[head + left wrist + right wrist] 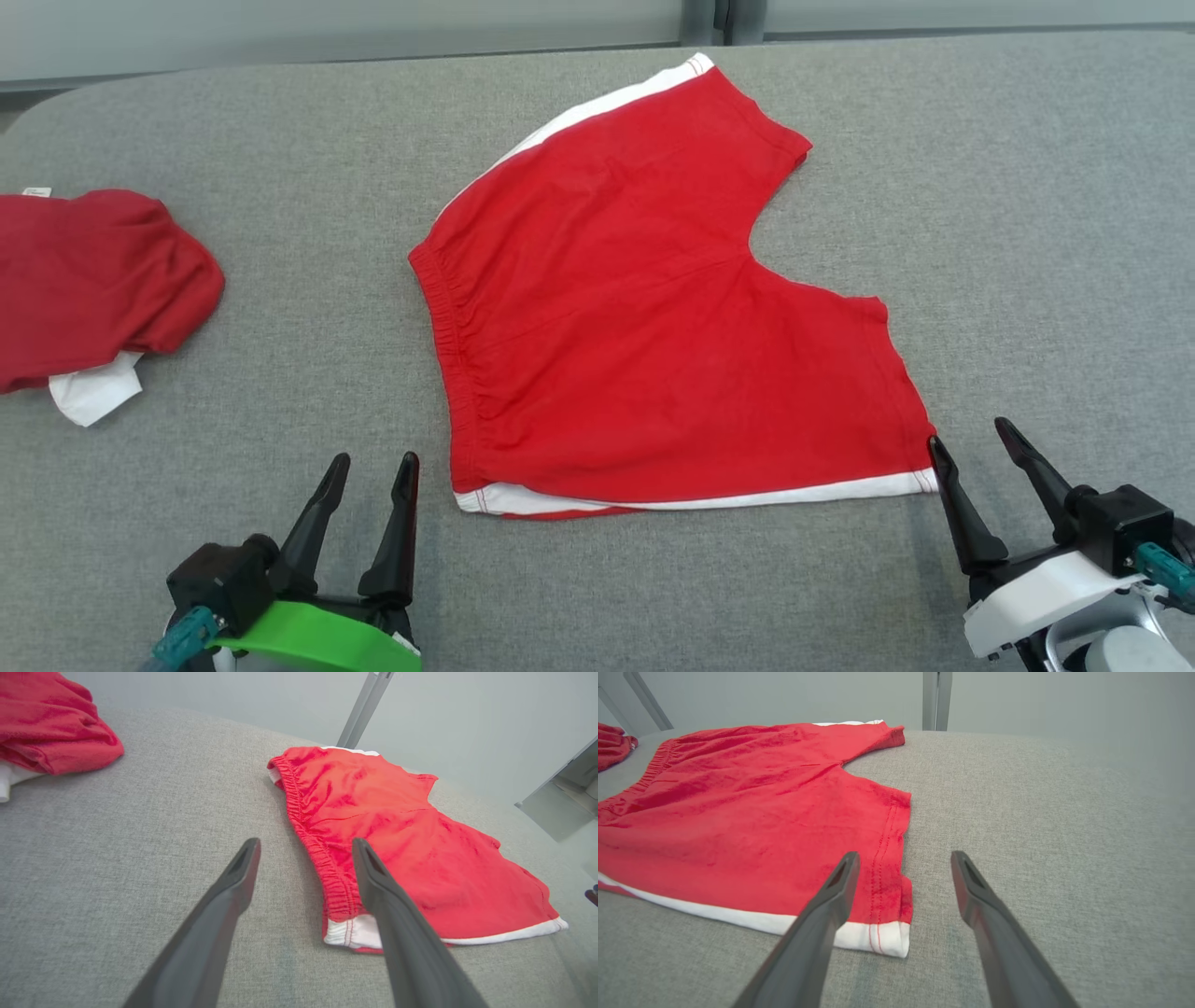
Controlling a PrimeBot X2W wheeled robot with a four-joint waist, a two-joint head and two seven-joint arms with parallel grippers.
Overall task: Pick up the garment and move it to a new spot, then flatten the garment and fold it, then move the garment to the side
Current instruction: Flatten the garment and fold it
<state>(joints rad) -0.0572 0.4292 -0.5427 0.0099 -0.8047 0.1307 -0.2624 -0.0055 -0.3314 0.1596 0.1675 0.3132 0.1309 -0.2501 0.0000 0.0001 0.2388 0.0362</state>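
The garment (653, 308) is a pair of red shorts with white side stripes, spread flat on the grey table (980, 233). Its elastic waistband faces left and its two leg openings point right. My left gripper (373, 457) stands open just left of the near waistband corner, apart from the cloth. In the left wrist view the shorts (397, 844) lie ahead and to the right of my open left gripper (306, 847). My right gripper (971, 434) is open at the near leg hem corner. The right wrist view has that hem corner (887, 933) between the fingers of my right gripper (906, 858).
A second, crumpled dark red garment (93, 280) with a white part lies at the table's left edge, also visible as a red heap (51, 723) in the left wrist view. A pale wall with a metal post (714, 19) runs behind the table.
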